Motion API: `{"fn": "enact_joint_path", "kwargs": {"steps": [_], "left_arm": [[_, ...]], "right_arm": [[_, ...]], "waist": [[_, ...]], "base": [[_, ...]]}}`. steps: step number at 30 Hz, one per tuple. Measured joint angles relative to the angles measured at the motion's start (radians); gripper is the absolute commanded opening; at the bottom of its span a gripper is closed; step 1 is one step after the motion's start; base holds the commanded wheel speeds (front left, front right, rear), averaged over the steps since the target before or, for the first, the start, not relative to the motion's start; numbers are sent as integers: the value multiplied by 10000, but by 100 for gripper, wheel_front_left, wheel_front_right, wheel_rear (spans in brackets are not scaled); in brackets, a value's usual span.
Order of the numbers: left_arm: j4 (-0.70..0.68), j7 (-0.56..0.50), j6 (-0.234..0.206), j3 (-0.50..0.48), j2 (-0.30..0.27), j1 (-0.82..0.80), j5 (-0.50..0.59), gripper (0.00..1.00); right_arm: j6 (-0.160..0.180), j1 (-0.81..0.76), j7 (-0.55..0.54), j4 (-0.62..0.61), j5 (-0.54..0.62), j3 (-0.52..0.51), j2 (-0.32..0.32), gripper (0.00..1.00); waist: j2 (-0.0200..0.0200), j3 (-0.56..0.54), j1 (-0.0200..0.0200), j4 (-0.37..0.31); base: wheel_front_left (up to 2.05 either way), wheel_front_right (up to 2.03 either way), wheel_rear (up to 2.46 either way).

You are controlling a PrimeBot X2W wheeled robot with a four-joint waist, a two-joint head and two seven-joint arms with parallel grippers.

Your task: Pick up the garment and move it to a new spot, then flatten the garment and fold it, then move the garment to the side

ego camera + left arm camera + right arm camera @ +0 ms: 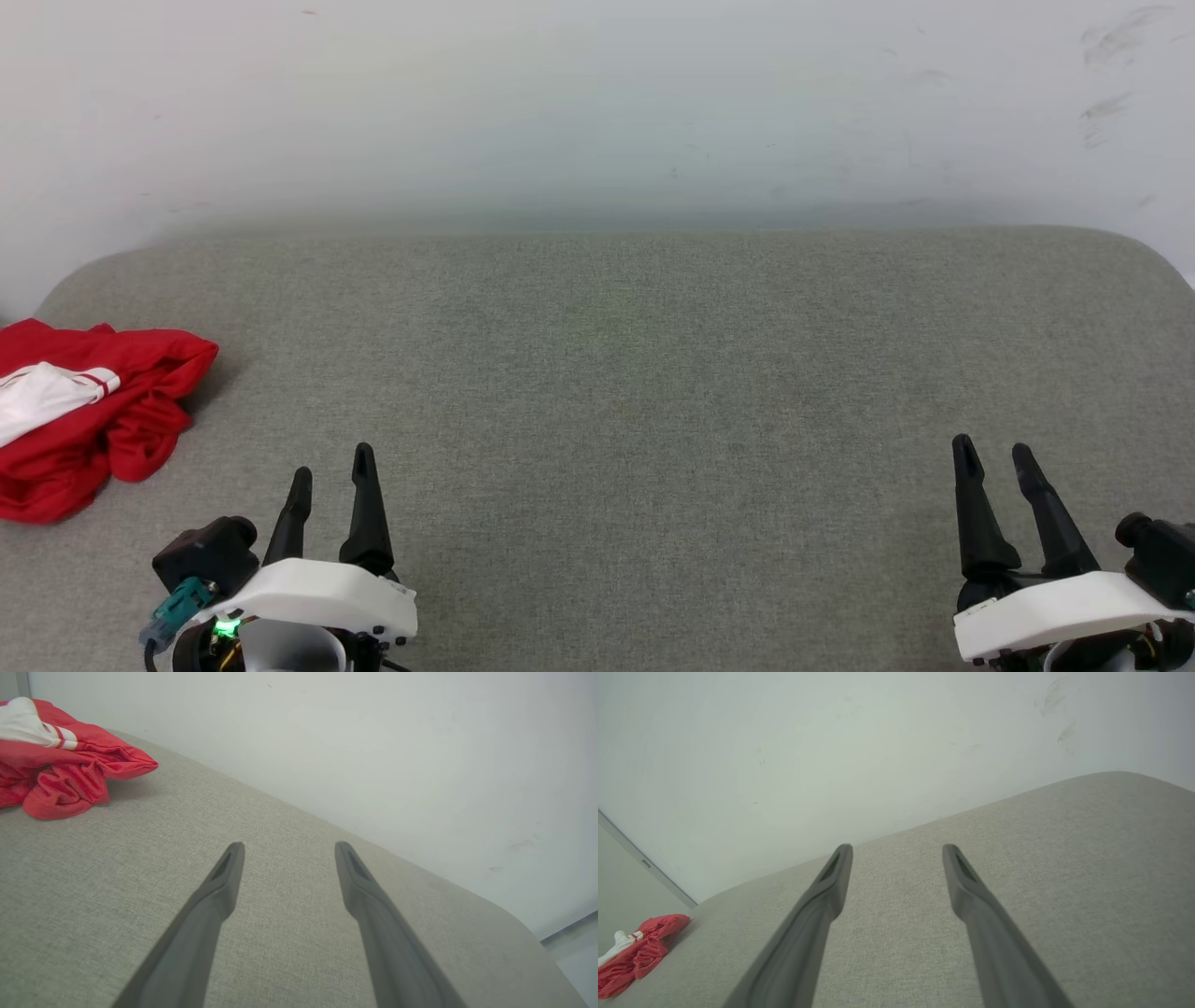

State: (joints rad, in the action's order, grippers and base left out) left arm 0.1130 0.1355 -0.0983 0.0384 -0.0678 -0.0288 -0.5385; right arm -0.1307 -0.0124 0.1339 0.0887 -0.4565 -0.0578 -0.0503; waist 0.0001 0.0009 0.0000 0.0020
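The garment (pixel 103 411) lies crumpled in a heap at the far left of the grey fabric surface (pixel 653 373), red with a white sleeve and striped trim on top. It also appears as the garment (pixel 65 765) at the upper left of the left wrist view and as the garment (pixel 635 952) at the lower left of the right wrist view. My left gripper (pixel 331 467) stands open near the front left, to the right of the heap and apart from it. At the front right, my right gripper (pixel 994 453) is open and holds nothing.
The grey surface has rounded far corners and ends against a pale wall (pixel 597 112) behind. Its left edge runs just past the garment. A strip of floor (pixel 579 947) shows beyond the far corner in the left wrist view.
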Motion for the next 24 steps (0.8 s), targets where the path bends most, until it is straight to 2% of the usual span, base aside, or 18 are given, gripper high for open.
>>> {"fn": "enact_joint_path", "kwargs": {"steps": [24], "left_arm": [[-121,575,-424,502,-119,154,2364,100]], "right_arm": [[-2,-248,596,-366,2502,125,0,100]], "waist": [[-1,-25,0,20]], "base": [[0,0,0]]}}
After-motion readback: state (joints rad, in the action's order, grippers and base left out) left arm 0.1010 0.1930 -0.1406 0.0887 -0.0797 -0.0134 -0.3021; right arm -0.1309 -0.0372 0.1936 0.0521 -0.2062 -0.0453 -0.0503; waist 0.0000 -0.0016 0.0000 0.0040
